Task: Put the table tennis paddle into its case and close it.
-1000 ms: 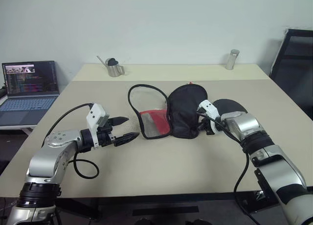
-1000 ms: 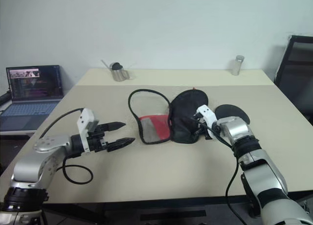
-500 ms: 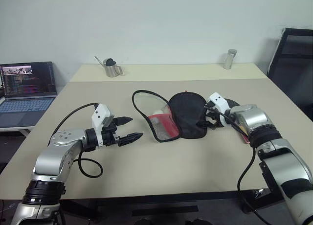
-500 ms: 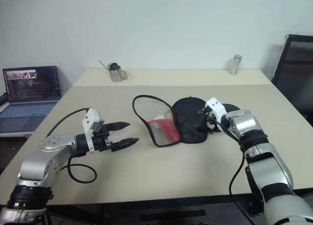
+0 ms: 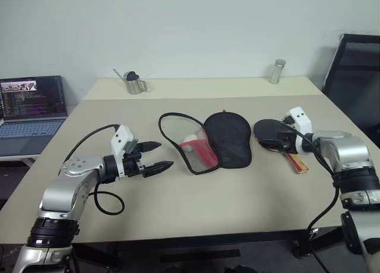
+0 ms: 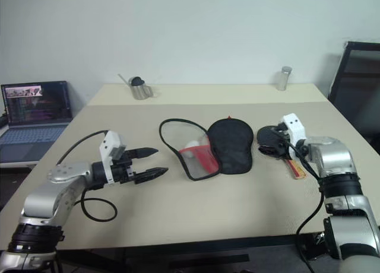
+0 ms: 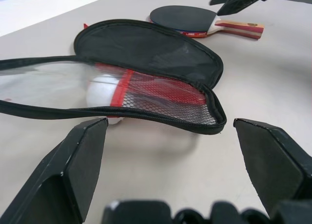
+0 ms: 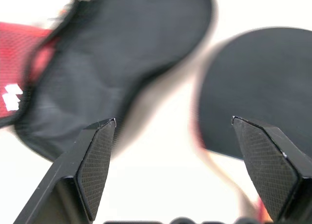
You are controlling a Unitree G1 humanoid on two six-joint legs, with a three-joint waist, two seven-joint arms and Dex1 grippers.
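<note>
The case [image 5: 228,139] lies unzipped and spread flat mid-table, black half to the right, clear and red mesh half [image 5: 189,143] to the left with a white ball [image 7: 103,88] in it. To its right the table tennis paddle [image 5: 268,132] lies black face up, its wooden handle [image 5: 295,162] pointing toward the table's front edge. My right gripper [image 6: 273,144] hovers open at the paddle's face, holding nothing; its wrist view looks between case [image 8: 122,63] and paddle [image 8: 258,87]. My left gripper [image 5: 164,155] is open, level, pointing at the mesh half from the left.
An open laptop [image 5: 32,104] sits on a side desk at the left. A metal pitcher [image 5: 135,83] and a metal cylinder [image 5: 276,71] stand on the far table. A black chair [image 5: 356,71] is at the right. My left arm's cable loops onto the table [image 5: 107,205].
My right gripper opened, letting go of the case's black half, and swung right to the paddle. The case's black half now lies flat. The left gripper has stayed put.
</note>
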